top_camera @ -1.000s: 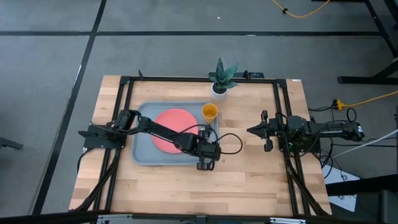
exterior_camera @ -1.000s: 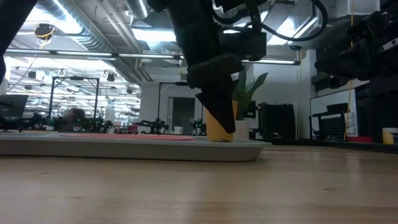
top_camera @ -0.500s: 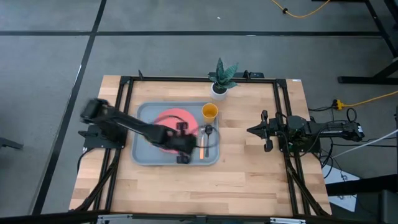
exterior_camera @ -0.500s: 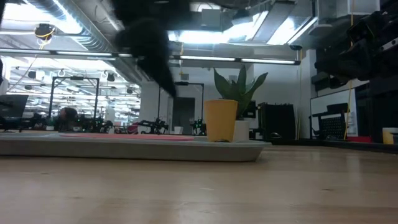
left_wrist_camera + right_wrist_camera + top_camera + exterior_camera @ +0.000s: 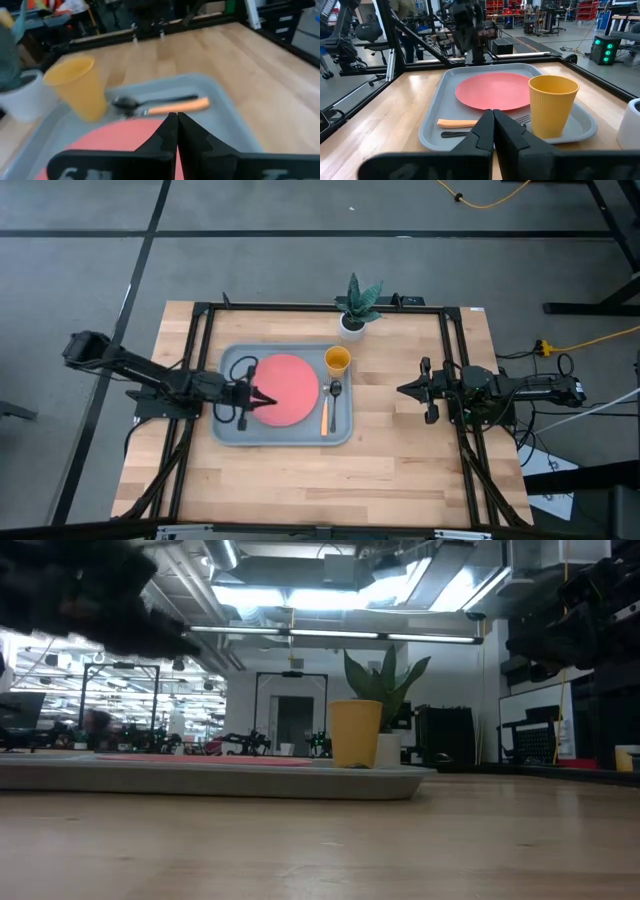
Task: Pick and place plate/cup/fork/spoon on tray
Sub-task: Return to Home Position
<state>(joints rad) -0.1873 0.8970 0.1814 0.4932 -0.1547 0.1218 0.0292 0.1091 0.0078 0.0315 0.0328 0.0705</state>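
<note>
The grey-blue tray (image 5: 232,425) lies left of the table's middle. On it the coral plate (image 5: 290,377) lies flat. The yellow cup (image 5: 338,360) stands upright in its far right corner. The dark spoon (image 5: 335,389) and the orange-handled fork (image 5: 324,418) lie side by side along its right side. My left gripper (image 5: 270,400) is shut and empty, above the plate's left edge. My right gripper (image 5: 403,390) is shut and empty, over bare table right of the tray. The cup (image 5: 77,87), spoon (image 5: 127,103) and fork (image 5: 180,106) show in the left wrist view.
A white pot with a green plant (image 5: 355,308) stands at the far edge, just behind the cup. Black frame rails (image 5: 452,370) run along the table's left, right and far sides. Bare wood (image 5: 330,475) lies near of the tray.
My left arm has swung back fast from the tray's near right corner toward the table's left edge, crossing over the plate. The fork and spoon, hidden under the gripper a second ago, now show lying in the tray.
</note>
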